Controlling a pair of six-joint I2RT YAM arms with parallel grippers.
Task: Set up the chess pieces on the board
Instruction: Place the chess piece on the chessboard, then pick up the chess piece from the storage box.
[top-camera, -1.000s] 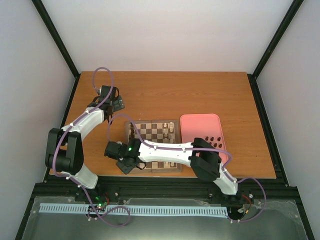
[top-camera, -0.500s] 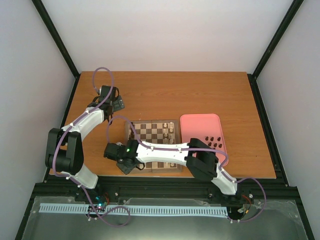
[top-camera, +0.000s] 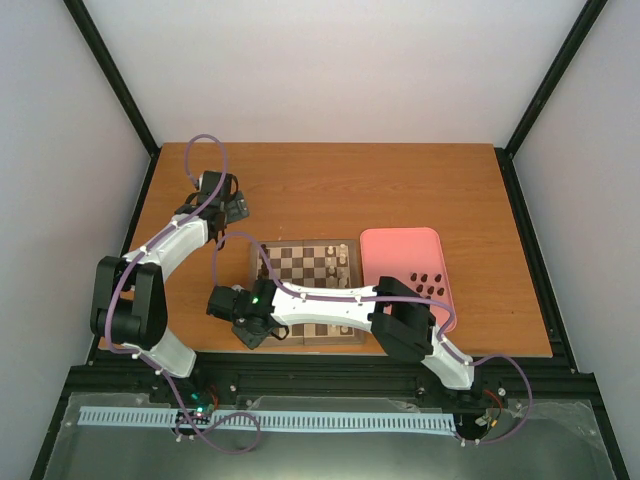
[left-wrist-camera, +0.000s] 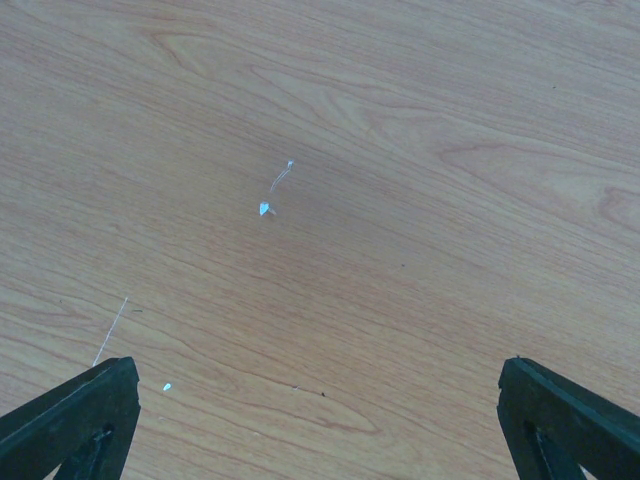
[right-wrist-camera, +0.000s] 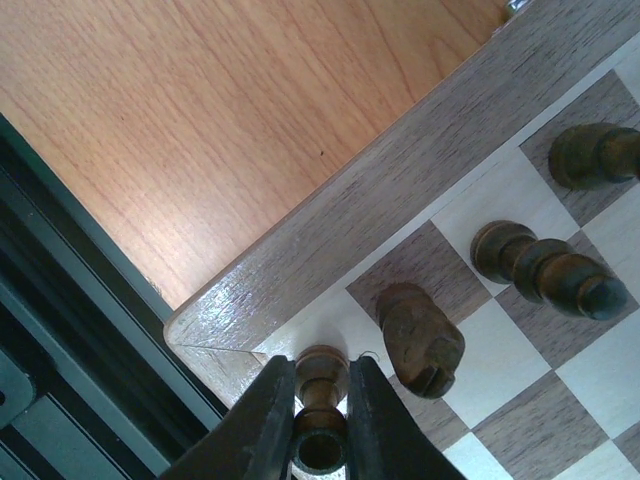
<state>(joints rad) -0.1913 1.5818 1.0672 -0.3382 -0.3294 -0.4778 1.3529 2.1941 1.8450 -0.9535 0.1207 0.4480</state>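
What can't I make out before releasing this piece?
- Top view: the right arm covers the board's near rows.
- Top view: the dark pieces on the pink tray are too small to identify.
- Right wrist view: the right gripper hides whether its held piece touches the corner square.
- Left wrist view: the left gripper is cut off by the bottom edge.
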